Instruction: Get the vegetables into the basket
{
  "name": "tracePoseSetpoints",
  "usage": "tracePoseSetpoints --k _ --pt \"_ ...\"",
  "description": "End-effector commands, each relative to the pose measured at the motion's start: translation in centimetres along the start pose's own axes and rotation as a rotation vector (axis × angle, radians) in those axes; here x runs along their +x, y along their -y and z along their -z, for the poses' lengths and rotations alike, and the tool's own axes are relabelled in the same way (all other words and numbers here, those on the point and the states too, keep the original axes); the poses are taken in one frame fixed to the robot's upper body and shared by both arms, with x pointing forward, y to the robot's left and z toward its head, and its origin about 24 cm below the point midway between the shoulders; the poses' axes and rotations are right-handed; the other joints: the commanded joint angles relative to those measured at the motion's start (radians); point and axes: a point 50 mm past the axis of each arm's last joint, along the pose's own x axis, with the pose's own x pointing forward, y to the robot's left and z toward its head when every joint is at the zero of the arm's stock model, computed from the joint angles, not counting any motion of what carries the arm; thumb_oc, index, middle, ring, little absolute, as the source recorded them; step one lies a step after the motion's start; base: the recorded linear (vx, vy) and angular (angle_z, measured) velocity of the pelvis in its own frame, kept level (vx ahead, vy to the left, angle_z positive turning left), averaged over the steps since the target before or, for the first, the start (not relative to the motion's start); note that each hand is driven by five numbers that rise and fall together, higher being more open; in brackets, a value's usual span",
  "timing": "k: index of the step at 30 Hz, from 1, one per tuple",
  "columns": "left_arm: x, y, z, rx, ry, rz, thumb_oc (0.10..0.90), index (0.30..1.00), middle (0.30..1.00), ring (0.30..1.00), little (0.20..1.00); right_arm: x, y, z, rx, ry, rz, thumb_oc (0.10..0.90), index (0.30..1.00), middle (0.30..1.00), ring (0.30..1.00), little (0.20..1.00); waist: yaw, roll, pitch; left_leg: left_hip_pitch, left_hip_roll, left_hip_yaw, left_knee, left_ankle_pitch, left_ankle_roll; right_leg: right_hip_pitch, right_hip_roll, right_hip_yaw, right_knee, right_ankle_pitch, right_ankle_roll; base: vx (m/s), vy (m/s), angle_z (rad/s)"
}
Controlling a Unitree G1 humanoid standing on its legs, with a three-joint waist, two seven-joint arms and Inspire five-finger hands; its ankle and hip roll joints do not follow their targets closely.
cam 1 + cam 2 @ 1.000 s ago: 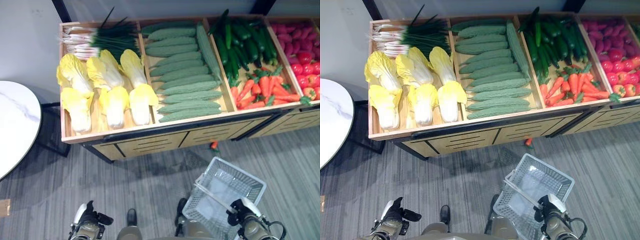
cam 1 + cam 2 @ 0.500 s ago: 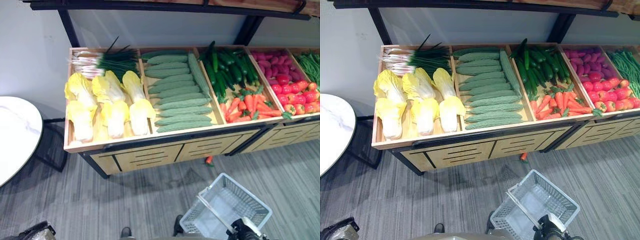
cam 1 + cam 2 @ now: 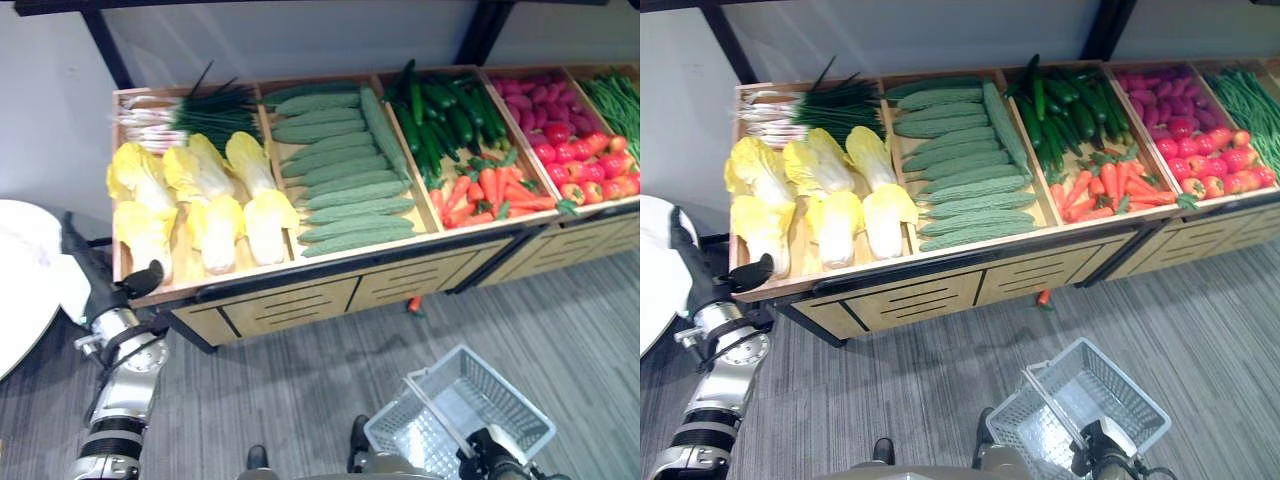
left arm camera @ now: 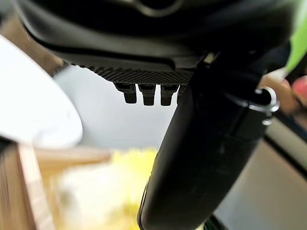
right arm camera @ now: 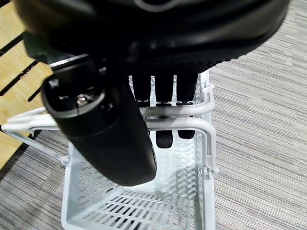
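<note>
Yellow-white cabbages lie in the left bin of a wooden stand, with pale green gourds, dark cucumbers, carrots and red tomatoes in the bins to their right. My left hand is raised at the stand's front left corner, open, its fingers about level and its thumb towards the nearest cabbage. My right hand is low on the right, shut on the white handle of the empty white basket, which hangs over the floor.
Spring onions lie at the back of the cabbage bin and green beans are at the far right. A round white table stands left of the stand, close to my left arm. One carrot lies on the floor under the stand.
My left arm has risen from the lower edge up to the stand's front left corner. The camera has shifted. My right hand still holds the basket.
</note>
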Motion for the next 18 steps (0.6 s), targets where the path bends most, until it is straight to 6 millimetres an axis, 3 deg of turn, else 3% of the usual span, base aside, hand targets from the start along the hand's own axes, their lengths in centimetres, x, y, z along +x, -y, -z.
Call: tracePoseSetpoints --k 1,6,18 --pt "3.6 -1.4 -3.8 0.005 0.201 -0.082 0.9 1.0 1.0 1.0 1.0 0.4 1.5 -0.5 -0.078 0.035 0.041 0.4 0.3 0.3 0.3 0.3 0.012 -0.037 -0.027 -0.017 0.013 -0.026 0.0 -0.033 -0.012 0.028 -0.115 0.057 -0.001 0.006 0.15 0.0 -0.012 -0.1" --pt "3.6 -0.4 -4.7 -0.021 0.207 -0.073 0.9 1.0 1.0 1.0 1.0 0.4 1.4 -0.6 -0.089 0.04 0.044 0.4 0.3 0.3 0.3 0.3 -0.001 -0.04 -0.032 -0.009 0.019 -0.012 0.0 -0.036 -0.013 0.022 -0.109 0.07 -0.001 0.005 0.149 0.02 -0.013 -0.15" --pt "3.3 2.3 -4.6 -0.099 0.078 -0.047 0.9 1.0 1.0 1.0 1.0 0.2 0.7 -0.2 -0.115 0.025 0.026 0.4 0.3 0.3 0.3 0.3 -0.027 -0.047 -0.041 -0.001 0.03 0.002 0.0 -0.038 -0.015 0.015 -0.095 0.089 -0.001 0.0 0.145 0.02 -0.01 -0.04"
